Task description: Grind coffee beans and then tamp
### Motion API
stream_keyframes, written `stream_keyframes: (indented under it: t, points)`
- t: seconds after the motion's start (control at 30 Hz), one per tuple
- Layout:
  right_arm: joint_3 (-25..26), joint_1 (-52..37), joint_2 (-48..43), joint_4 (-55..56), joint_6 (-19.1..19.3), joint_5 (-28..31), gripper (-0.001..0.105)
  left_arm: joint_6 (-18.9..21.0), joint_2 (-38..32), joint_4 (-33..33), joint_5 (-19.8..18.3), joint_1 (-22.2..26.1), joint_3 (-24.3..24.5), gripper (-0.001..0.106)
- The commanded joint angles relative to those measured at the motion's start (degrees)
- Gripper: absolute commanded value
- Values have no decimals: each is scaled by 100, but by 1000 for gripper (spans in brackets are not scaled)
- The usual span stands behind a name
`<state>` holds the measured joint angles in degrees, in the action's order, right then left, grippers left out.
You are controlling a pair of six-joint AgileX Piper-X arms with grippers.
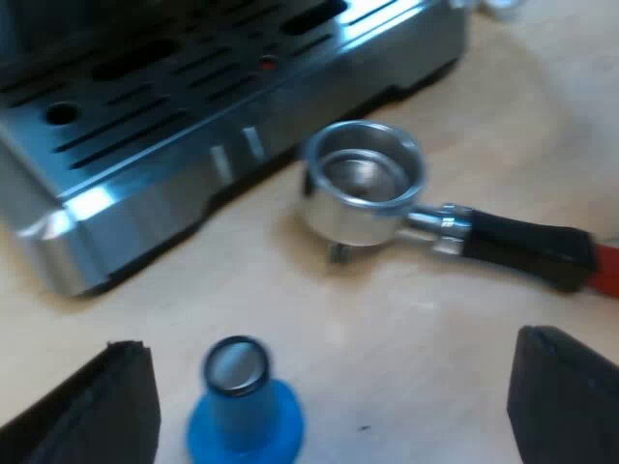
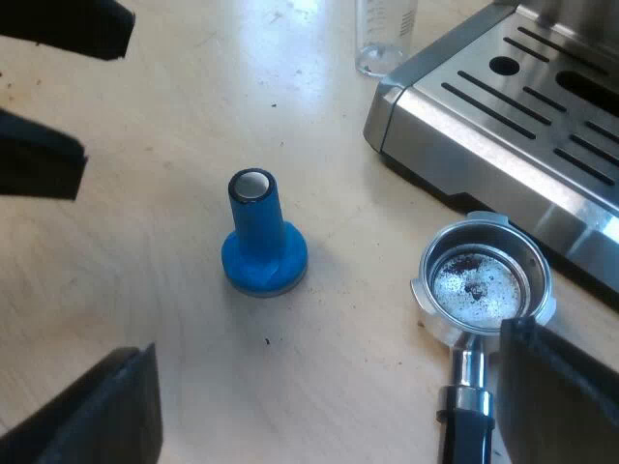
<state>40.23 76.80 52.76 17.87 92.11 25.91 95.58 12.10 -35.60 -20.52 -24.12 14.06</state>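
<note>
The metal holder [image 1: 366, 184] lies loose on the wooden table by the espresso machine's drip tray [image 1: 174, 116]. Its dark handle [image 1: 527, 246] ends in red. Its basket [image 2: 482, 282] holds only traces of coffee grounds. A blue tamper [image 2: 263, 237] stands upright on its base a short way from the holder. My left gripper [image 1: 329, 425] is open, hovering over the table with the tamper [image 1: 242, 401] near one finger. My right gripper [image 2: 324, 416] is open too, with one finger [image 2: 566, 396] just over the holder's handle neck. The left gripper [image 2: 48, 97] hangs beyond the tamper.
A measuring glass [image 2: 385, 34] stands at the corner of the machine's steel drip tray [image 2: 503, 126]. Bare wooden tabletop [image 2: 193, 319] surrounds the tamper and the holder.
</note>
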Motion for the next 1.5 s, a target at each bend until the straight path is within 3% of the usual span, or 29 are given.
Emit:
stream_keyframes:
  t: [0.03,0.13,0.2,0.3,0.47,0.63,0.77,0.87,1.17,1.5]
  points:
    - [5,-12,-4,-46,69,-49,72,234,29,89,-589,1,15,79]
    - [5,-12,-4,-46,69,-49,72,252,26,89,-1022,1,15,79]
    - [5,-12,-4,-46,69,-49,72,252,26,129,-1006,1,15,79]
    - [5,-12,-4,-46,69,-49,72,252,26,127,-656,1,15,79]
    - [5,-12,-4,-46,69,-49,72,252,26,219,362,1,-67,79]
    - [5,-12,-4,-46,69,-49,72,252,113,579,374,1,-277,79]
    - [5,-12,-4,-46,69,-49,72,206,426,845,608,1,-362,79]
    - [5,-12,-4,-46,69,-49,72,207,873,1050,400,1,-445,79]
    - [5,-12,-4,-46,69,-49,72,207,2085,1800,390,1,-519,79]
    - [5,-12,-4,-46,69,-49,72,207,2853,2577,350,1,-691,79]
